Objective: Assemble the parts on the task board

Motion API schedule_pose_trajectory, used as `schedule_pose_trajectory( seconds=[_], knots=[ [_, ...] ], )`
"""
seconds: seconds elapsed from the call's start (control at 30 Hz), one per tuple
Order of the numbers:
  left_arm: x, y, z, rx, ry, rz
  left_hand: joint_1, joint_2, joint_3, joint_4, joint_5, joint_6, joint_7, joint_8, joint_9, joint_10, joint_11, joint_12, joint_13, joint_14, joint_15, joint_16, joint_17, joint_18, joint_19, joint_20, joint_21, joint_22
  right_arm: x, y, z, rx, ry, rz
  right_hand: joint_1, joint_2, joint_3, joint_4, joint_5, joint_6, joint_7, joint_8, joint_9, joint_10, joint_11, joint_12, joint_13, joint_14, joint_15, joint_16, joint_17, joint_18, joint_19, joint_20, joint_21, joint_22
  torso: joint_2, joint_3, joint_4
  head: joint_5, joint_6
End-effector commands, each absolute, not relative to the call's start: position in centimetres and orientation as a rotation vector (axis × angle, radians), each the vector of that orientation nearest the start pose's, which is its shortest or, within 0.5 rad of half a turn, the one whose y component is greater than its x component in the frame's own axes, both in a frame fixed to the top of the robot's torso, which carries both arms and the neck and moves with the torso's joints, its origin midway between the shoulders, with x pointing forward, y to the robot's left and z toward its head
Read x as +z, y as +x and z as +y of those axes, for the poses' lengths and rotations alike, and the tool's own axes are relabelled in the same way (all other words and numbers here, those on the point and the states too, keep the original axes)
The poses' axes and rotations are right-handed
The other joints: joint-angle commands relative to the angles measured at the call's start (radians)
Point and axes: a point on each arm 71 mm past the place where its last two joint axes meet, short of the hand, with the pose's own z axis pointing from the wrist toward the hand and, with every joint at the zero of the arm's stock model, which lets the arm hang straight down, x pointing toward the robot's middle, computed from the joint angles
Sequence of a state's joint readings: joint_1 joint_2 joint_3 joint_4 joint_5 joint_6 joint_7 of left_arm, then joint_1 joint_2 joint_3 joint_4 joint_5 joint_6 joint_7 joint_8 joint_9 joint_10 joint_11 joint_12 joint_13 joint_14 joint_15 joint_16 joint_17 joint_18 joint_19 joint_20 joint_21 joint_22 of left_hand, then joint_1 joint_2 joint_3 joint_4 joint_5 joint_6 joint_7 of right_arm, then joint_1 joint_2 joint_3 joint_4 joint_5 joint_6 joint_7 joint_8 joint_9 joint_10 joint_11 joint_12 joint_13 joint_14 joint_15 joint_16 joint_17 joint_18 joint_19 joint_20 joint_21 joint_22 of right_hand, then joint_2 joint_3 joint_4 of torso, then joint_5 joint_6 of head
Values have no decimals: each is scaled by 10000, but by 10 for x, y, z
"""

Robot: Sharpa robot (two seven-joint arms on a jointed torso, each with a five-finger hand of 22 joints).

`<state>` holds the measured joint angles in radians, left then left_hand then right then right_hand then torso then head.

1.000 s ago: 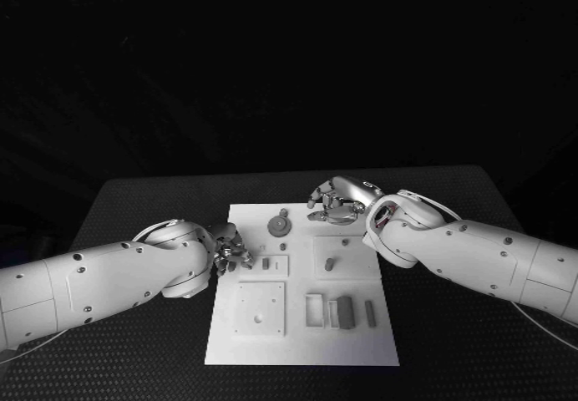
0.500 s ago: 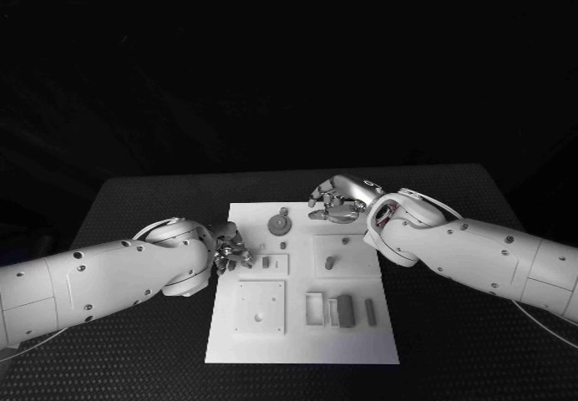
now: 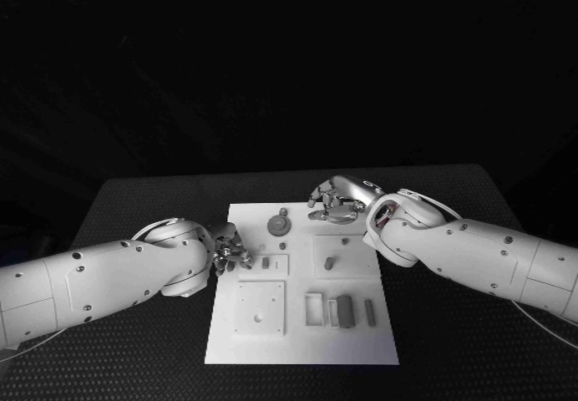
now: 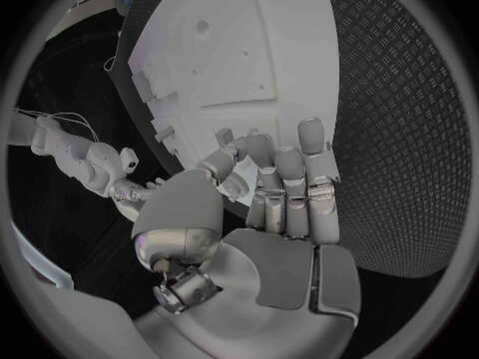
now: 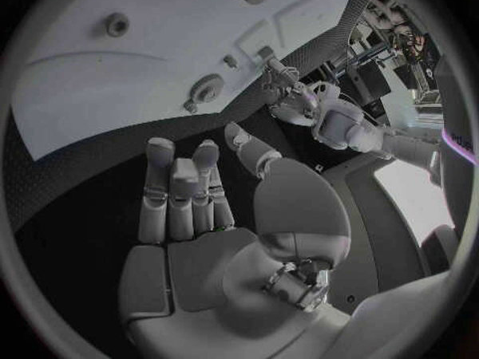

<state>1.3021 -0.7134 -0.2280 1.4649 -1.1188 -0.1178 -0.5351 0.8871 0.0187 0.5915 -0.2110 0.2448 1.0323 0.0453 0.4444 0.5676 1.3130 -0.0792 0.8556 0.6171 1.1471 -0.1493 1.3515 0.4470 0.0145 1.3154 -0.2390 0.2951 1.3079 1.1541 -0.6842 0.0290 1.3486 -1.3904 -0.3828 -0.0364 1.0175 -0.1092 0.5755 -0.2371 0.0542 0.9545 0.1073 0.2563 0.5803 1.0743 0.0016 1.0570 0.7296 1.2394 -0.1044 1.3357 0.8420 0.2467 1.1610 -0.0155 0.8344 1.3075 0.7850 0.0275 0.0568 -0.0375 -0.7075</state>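
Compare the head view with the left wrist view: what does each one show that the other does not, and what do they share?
The head view lays out nearly the whole white rectangular task board, all corners but the far right one included, with the round grey disc part standing clear near its far edge. The left wrist view gives the palm side of the left robot hand: fingers together and curled in, holding nothing. Both show the board, the black textured table and the left robot hand at the board's edge.
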Motion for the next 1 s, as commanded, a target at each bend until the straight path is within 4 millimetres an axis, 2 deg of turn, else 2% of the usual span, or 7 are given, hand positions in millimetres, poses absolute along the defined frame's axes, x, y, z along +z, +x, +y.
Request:
schedule_pose_trajectory(
  seconds=[0.03,1.0],
  knots=[
    [-245,482,185,-2844,-1452,22173,132,248,-2,-70,36,1123,-209,-45,-17,-17,-53,48,10,24,-49,46,14,-145,22,-62,36,242,-189,515,-168,7459,-664,15897,-87,-34,4,64,38,25,72,-66,10,-75,-1,-17,3,46,-27,-41,12,151,20,-59,-66,141,3,-4,1,6,-4],
    [-242,485,183,-3156,-1798,21492,96,305,-10,-55,25,1134,-213,-39,-17,-1,-58,48,21,42,-56,52,13,-143,33,-66,75,238,-189,515,-167,7473,-667,15878,-94,-30,1,70,38,27,72,-70,19,-76,-1,-14,4,45,-27,-42,16,151,20,-57,-66,143,0,0,-3,7,-16]
  ],
)
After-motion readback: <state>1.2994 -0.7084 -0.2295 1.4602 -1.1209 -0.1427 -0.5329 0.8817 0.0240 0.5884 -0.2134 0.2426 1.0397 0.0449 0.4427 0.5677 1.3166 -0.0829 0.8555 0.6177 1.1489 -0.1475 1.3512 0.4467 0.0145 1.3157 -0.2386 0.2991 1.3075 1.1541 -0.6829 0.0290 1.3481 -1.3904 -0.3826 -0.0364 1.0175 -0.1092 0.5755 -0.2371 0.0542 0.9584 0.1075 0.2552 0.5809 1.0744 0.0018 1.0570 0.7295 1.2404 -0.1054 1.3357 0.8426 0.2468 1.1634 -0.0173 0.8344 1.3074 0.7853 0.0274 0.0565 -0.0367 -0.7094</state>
